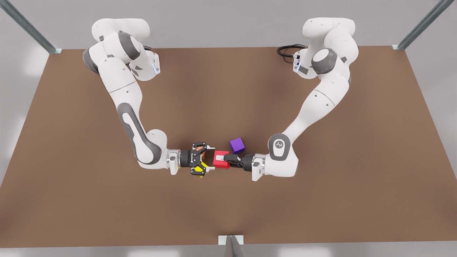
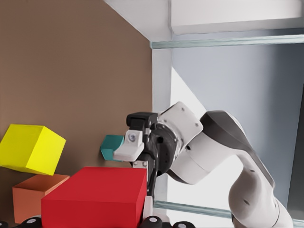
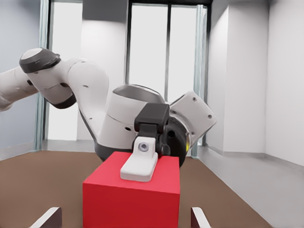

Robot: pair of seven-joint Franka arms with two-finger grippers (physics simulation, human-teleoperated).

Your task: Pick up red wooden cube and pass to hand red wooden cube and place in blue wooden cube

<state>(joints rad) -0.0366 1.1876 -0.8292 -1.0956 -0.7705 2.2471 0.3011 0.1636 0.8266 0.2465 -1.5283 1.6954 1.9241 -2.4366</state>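
Five cubes are in play, one of each colour. The purple cube [image 1: 237,145] sits on the brown table [image 1: 107,196] just beside the left gripper [image 1: 225,159], on the side toward the arm bases. The yellow cube [image 2: 31,148] and the orange cube [image 2: 35,194] lie close together on the table beneath the right gripper [image 1: 210,158]. The blue wooden cube [image 2: 112,147], teal in colour, rests farther off on the table beyond that gripper. The red wooden cube [image 1: 218,163] is held between the two grippers at the middle of the table. The left gripper, on the arm at the front view's right, is clamped on it, one white finger pad on its top face. The right gripper's fingers [image 3: 47,219] are spread wide on either side of the red cube, not touching it.
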